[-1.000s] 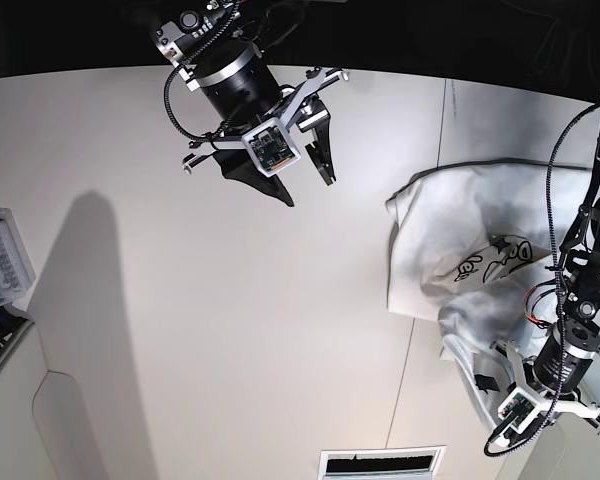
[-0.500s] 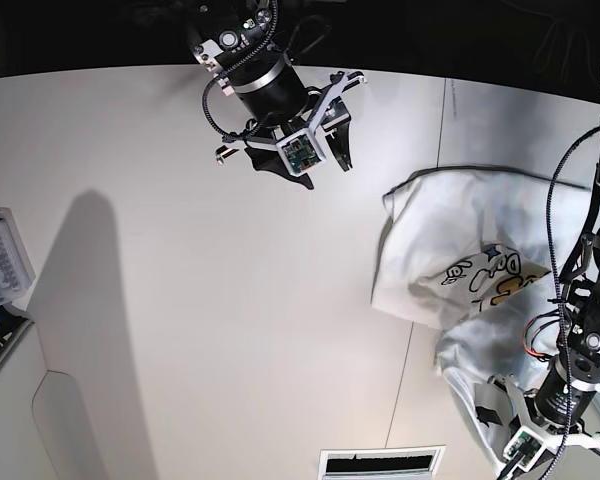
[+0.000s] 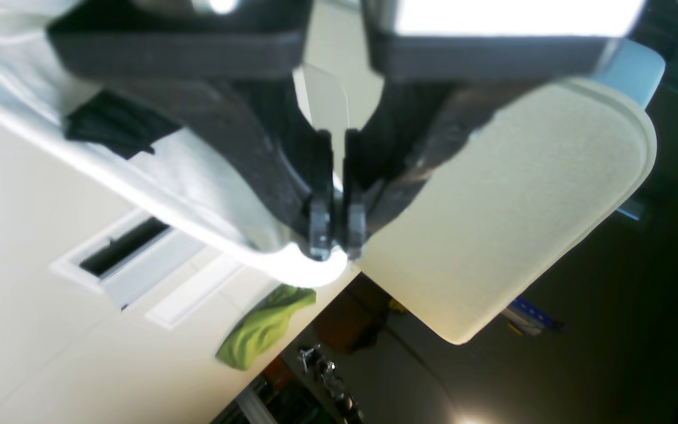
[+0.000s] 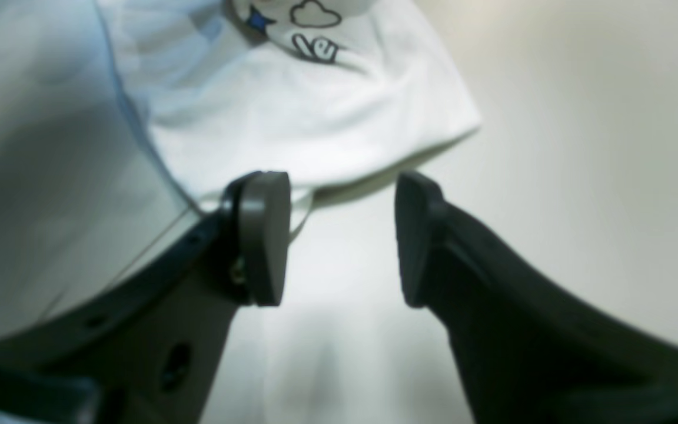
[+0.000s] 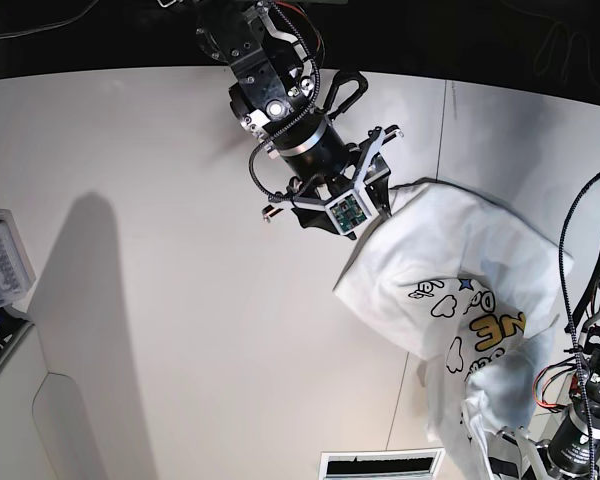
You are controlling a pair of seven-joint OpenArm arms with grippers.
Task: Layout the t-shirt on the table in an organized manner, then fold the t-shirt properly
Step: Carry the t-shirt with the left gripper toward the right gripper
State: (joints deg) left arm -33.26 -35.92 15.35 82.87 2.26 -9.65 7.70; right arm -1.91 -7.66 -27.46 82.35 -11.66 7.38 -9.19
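Observation:
The white t-shirt point(image 5: 460, 270) lies bunched at the right of the table point(image 5: 180, 300), its printed lettering and clouds facing up. My left gripper point(image 3: 333, 238) is shut on the t-shirt's thick white hem point(image 3: 198, 182). In the base view that left gripper point(image 5: 520, 462) sits at the bottom right edge, partly cut off by the picture's edge. My right gripper point(image 5: 378, 195) hovers open at the shirt's upper left edge. In the right wrist view the right gripper point(image 4: 339, 238) has nothing between its fingers, and the t-shirt's edge point(image 4: 315, 112) lies just beyond the left pad point(image 4: 262, 235).
A grey tray point(image 5: 2, 258) sits at the table's left edge. A white slotted vent point(image 5: 380, 464) is set into the near edge. In the left wrist view a green cloth point(image 3: 262, 327) lies on the table near its edge, and a cream rounded panel point(image 3: 504, 212) stands close on the right.
My right arm has swung right and down to the shirt's upper left edge. My left gripper has moved toward the near edge with the hem, and more print shows.

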